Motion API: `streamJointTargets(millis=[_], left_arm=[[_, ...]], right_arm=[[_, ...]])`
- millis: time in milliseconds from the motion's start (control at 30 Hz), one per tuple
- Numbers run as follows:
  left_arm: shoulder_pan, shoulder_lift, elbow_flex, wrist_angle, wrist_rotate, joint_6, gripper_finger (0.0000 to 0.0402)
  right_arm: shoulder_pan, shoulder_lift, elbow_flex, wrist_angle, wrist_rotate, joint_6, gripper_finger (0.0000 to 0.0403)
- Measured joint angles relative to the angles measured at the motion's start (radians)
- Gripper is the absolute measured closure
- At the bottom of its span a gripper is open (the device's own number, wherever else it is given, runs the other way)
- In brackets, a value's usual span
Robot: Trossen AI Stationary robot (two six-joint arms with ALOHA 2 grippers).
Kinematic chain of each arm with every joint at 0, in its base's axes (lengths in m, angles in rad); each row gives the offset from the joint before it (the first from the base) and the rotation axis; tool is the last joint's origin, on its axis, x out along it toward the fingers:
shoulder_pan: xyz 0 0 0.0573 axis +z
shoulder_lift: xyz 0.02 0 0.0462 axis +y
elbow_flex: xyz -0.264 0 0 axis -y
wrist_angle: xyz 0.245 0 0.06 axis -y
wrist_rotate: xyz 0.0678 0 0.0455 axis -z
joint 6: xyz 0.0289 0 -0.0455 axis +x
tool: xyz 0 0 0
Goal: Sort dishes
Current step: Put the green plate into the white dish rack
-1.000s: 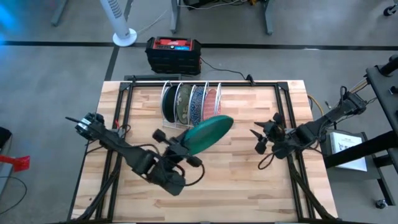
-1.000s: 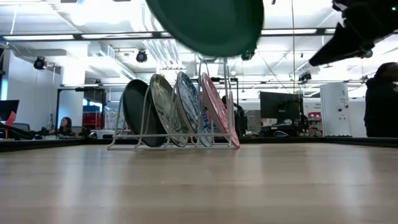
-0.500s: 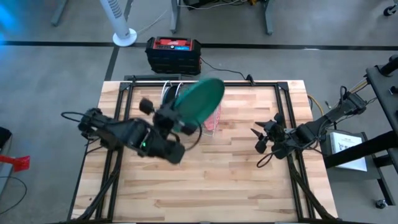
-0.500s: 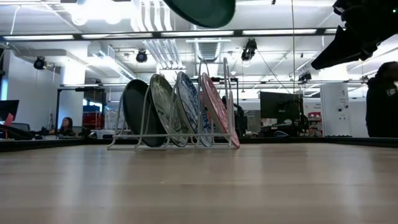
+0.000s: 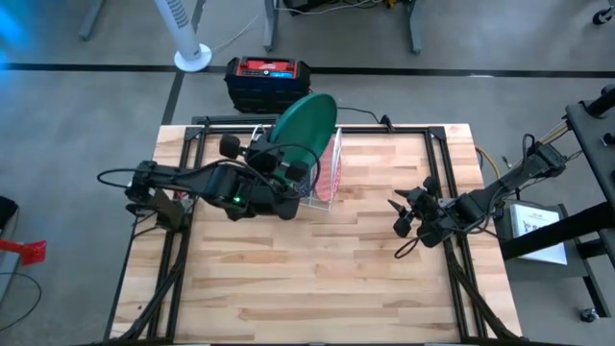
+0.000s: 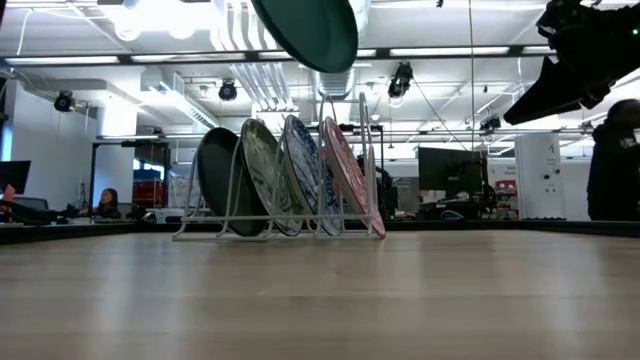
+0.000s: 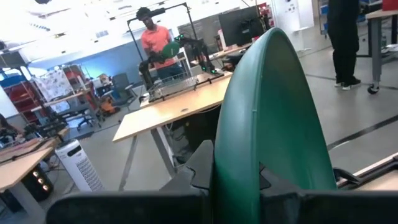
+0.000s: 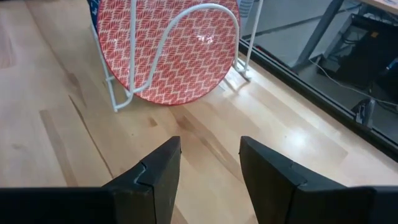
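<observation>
My left gripper (image 5: 285, 161) is shut on a plain green plate (image 5: 304, 119), which it holds high over the white wire rack (image 6: 280, 225) at the table's far middle. The plate also shows in the low view (image 6: 310, 30) and the left wrist view (image 7: 273, 124). In the rack, on their edges, stand a dark teal plate (image 6: 215, 180), an olive mottled plate (image 6: 262, 175), a blue-and-white speckled plate (image 6: 305, 170) and a red-and-white plate (image 6: 345, 175). My right gripper (image 5: 396, 216) is open and empty over the table's right side, facing the red plate (image 8: 168, 50). My left gripper pinches the green plate at its rim (image 7: 239, 168), one finger on each face, at the edge nearest the arm. The fingers come from the table's near left. The plate stands on edge, tilted, lifted clear above the rack.
A black and red box (image 5: 269, 82) and a fan base (image 5: 192, 58) stand on the floor beyond the far edge. Black frame rails (image 5: 187, 154) run along the table's sides. The near half of the wooden table (image 5: 317, 279) is bare. A person (image 6: 612, 160) stands behind the table.
My left gripper has carried the green plate from the table's middle up and toward the far edge, over the rack. It has turned, and the plate has gone from a slant to standing more on edge. The racked plates have stayed put.
</observation>
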State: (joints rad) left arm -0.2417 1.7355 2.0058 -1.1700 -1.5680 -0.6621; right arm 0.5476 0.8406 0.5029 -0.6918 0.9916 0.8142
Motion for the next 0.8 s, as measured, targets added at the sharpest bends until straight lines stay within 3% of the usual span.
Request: streamJointTargets(millis=[467,800], left_arm=[[0.000,0.002,-0.117,0.103,0.002,-0.063,0.0391],[0.009,0.045,-0.123,0.141,-0.005,-0.060,0.0391]], right_arm=[[0.000,0.000,-0.006,0.000,0.000,0.005,0.0240],[0.000,0.000,-0.007,0.000,0.000,0.006,0.0244]])
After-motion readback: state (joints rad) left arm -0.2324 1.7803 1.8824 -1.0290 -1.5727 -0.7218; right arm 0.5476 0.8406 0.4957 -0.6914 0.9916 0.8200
